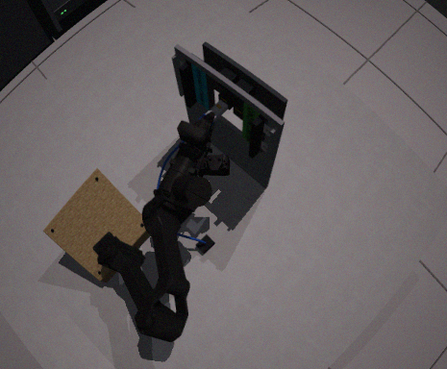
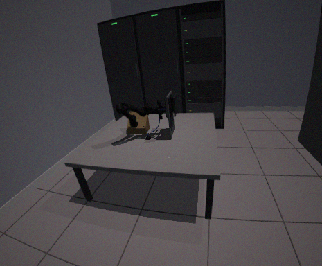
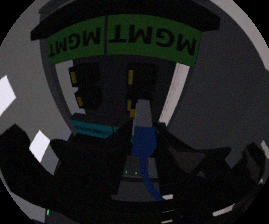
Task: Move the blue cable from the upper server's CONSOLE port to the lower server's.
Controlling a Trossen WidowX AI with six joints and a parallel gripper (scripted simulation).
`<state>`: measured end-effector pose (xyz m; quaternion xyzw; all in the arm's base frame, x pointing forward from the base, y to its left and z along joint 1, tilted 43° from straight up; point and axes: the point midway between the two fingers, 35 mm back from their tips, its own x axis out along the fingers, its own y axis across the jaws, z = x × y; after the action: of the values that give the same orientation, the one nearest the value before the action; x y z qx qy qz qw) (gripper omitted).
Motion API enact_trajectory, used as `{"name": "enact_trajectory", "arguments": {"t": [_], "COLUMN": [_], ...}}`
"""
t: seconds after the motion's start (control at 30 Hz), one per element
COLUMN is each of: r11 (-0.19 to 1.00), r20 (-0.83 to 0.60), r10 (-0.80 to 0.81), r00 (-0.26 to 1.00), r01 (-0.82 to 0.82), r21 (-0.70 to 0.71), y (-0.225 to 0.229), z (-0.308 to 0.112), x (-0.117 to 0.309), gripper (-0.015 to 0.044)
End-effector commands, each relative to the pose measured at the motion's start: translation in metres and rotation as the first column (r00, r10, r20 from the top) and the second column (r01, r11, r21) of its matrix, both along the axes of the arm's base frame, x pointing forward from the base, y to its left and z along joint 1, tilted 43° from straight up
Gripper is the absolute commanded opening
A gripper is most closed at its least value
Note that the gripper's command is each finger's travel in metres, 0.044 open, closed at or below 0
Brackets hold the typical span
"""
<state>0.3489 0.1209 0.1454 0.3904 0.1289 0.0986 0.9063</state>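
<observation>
My gripper (image 3: 141, 124) (image 1: 210, 116) is shut on the blue-booted plug (image 3: 144, 142) (image 1: 221, 108) at the port side of the upright server panel (image 1: 274, 136) (image 2: 170, 121). In the wrist view the plug's grey head overlaps the lower port of the right-hand column, by a yellow mark; how deep it sits cannot be told. The left-hand column (image 3: 87, 96) shows two dark ports with nothing in them. The CONSOLE lettering is not readable. The blue cable (image 3: 147, 180) (image 1: 161, 170) trails back from the plug.
Green MGMT labels (image 3: 152, 40) and a teal strip (image 3: 92, 128) border the ports. A tan block (image 1: 89, 211) (image 2: 139, 121) stands beside the arm. The cable's far end runs to a small black block (image 1: 205, 245) (image 2: 148, 138) on the table (image 2: 132, 157). Dark cabinets (image 2: 156, 62) stand behind.
</observation>
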Motion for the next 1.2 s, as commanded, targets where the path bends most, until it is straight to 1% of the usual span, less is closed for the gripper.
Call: {"name": "enact_trajectory", "arguments": {"t": [0.0, 1.17], "r11": [1.000, 1.000], "r20": [-0.009, -0.011], "r10": [0.006, 0.001], "r00": [1.000, 1.000], "r01": [-0.007, -0.001], "r21": [-0.005, -0.004], "y": [0.0021, 0.0007], "z": [-0.0034, -0.0036], "x": [0.0020, -0.0006], "gripper": [0.0000, 0.0000]}}
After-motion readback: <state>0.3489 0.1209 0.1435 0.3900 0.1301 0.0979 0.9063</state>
